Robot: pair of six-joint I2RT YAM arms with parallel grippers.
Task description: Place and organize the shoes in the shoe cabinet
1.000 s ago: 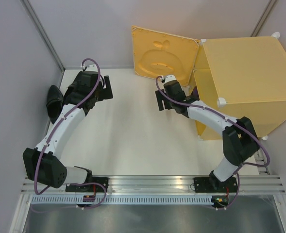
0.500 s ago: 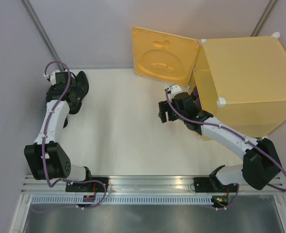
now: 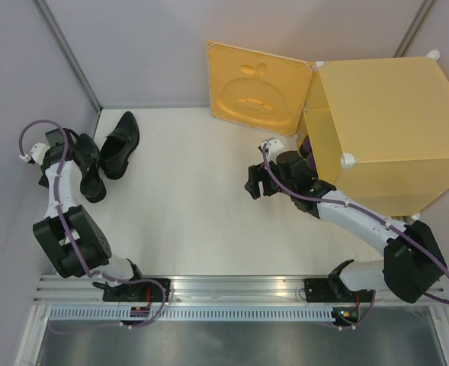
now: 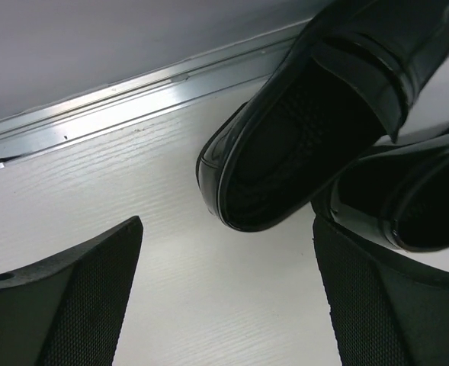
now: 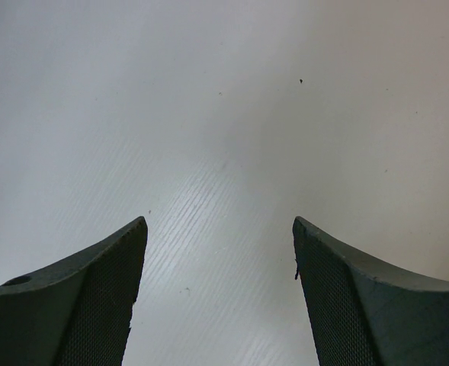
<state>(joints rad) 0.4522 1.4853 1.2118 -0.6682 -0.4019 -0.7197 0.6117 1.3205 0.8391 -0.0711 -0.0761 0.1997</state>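
**Top external view.** The white table (image 3: pixel 201 206) carries the two black shoes at its 9 to 10 o'clock edge. The far shoe (image 3: pixel 122 143) lies with its toe toward 12 o'clock. The near shoe (image 3: pixel 91 174) lies just beside it on the 8 o'clock side, close to the left wall (image 3: pixel 26 91). The left arm is folded back along that wall. The left gripper (image 3: pixel 76 155) sits at the heel end of the near shoe; jaw state cannot be read from this view. The shoe cabinet (image 3: pixel 384 130) stands at 2 o'clock. Its door (image 3: pixel 258 85) is swung open and faces the camera at 12 to 1 o'clock. The right arm reaches across the front of the cabinet. The right gripper (image 3: pixel 254 183) hangs over bare table at about the centre, just 9 o'clock of the cabinet opening, with nothing in it.

**Left wrist view.** The jaws are spread wide and hold nothing. One finger (image 4: pixel 79 305) shows at 7 o'clock, the other (image 4: pixel 384 313) at 5 o'clock, with white table between them. One black shoe fills 1 o'clock, its open heel end pointing down between the fingertips. The second black shoe lies at 3 o'clock, overlapping the 5 o'clock finger in the picture; contact cannot be confirmed. A metal rail (image 4: pixel 133 90) runs along the table edge from 9 to 12 o'clock.

**Right wrist view.** The jaws are spread, one finger (image 5: pixel 79 305) at 7 o'clock and the other (image 5: pixel 376 305) at 5 o'clock. Only bare white table surface shows between and beyond them.
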